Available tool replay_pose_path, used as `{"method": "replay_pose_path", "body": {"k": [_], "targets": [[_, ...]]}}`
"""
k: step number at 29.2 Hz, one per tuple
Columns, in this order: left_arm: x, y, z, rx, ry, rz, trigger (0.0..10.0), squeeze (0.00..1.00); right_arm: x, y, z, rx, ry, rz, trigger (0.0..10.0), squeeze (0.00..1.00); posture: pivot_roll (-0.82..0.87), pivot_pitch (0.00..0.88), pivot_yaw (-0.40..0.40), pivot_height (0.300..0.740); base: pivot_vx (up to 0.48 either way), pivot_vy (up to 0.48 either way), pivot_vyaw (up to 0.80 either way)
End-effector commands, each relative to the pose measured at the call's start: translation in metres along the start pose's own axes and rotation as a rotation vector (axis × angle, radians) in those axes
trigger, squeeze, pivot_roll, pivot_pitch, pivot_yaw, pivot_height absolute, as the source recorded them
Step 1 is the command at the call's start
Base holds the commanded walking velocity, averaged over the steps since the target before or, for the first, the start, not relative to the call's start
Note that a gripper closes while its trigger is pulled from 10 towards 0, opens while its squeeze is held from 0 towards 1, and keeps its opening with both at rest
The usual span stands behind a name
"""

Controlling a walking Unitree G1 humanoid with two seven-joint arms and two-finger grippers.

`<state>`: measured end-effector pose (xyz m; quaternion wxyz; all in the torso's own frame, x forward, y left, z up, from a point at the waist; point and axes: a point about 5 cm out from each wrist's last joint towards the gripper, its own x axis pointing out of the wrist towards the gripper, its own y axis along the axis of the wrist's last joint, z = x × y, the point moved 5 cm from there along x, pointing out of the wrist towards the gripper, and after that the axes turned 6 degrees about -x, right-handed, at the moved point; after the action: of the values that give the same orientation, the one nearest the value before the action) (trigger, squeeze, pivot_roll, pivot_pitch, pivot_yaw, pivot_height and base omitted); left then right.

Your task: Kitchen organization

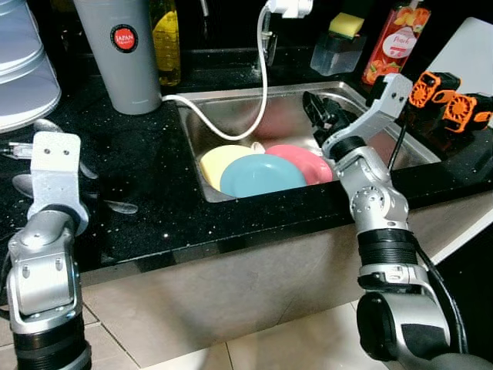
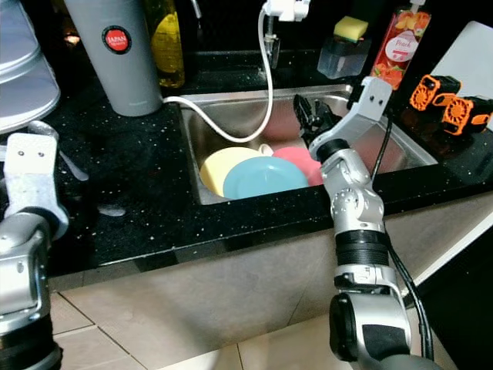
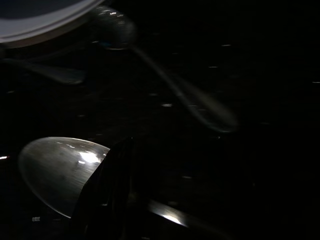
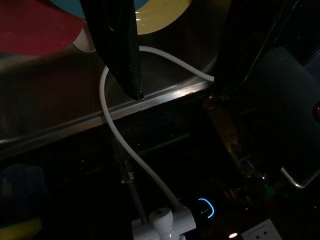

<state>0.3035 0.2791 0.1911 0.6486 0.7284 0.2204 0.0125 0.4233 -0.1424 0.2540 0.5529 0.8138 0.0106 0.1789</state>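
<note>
- Reaching over the sink (image 1: 354, 96), the right gripper (image 1: 318, 114) hovers above the basin with its 2 black fingers parted and nothing between them.
- From that gripper the plates lie below and toward the robot's left: a pink plate (image 1: 300, 160) closest, a blue plate (image 1: 260, 174) overlapping it, a yellow plate (image 1: 219, 160) farthest. That makes 3 plates, stacked loosely on the basin floor.
- By my reading the right arm is plainly the nearer one for any plate, and a short drop down and left would meet the pink rim first.
- A white hose (image 1: 258, 92) curves from the tap (image 1: 286, 8) into the basin, passing just beside the gripper's path.
- Over the dark counter (image 1: 154, 193), the left gripper (image 3: 107, 192) sits low near the spoons (image 1: 115, 205); I cannot tell how far its fingers are spread. I count at least 3 spoons there, the nearest bowl (image 3: 57, 170) touching a fingertip in the left wrist view.
- Behind stand 1 grey canister (image 1: 119, 50) and 1 soap bottle (image 1: 394, 38).
</note>
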Motion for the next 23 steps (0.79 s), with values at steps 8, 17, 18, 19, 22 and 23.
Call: {"method": "replay_pose_path", "body": {"k": [8,17,18,19,22,23], "targets": [[-0.006,0.038,0.022,0.106,-0.051,0.200,10.0,0.00,-0.003,-0.003,0.002,-0.014,-0.002,-0.017,10.0,0.00,0.23,0.019,-0.086,0.740,0.000,0.000,0.00],[-0.025,0.045,0.059,0.198,-0.205,0.300,10.0,0.00,-0.004,-0.004,0.001,-0.017,-0.003,-0.019,10.0,0.00,0.22,0.023,-0.087,0.740,0.000,0.000,0.00],[-0.024,0.043,0.060,0.172,-0.209,0.285,10.0,0.00,-0.004,-0.004,0.001,-0.017,-0.003,-0.019,10.0,0.00,0.22,0.023,-0.087,0.740,0.000,0.000,0.00],[-0.024,0.043,0.060,0.172,-0.209,0.285,10.0,0.00,-0.004,-0.004,0.001,-0.017,-0.003,-0.019,10.0,0.00,0.22,0.023,-0.087,0.740,0.000,0.000,0.00],[-0.024,0.038,0.064,0.073,-0.216,0.248,10.0,0.00,-0.004,-0.004,0.002,-0.016,-0.004,-0.018,10.0,0.00,0.22,0.026,-0.088,0.740,0.000,0.000,0.00],[-0.024,0.036,0.067,0.025,-0.217,0.228,10.0,0.00,-0.004,-0.004,0.002,-0.016,-0.004,-0.018,10.0,0.00,0.23,0.026,-0.090,0.740,0.000,0.000,0.00]]}}
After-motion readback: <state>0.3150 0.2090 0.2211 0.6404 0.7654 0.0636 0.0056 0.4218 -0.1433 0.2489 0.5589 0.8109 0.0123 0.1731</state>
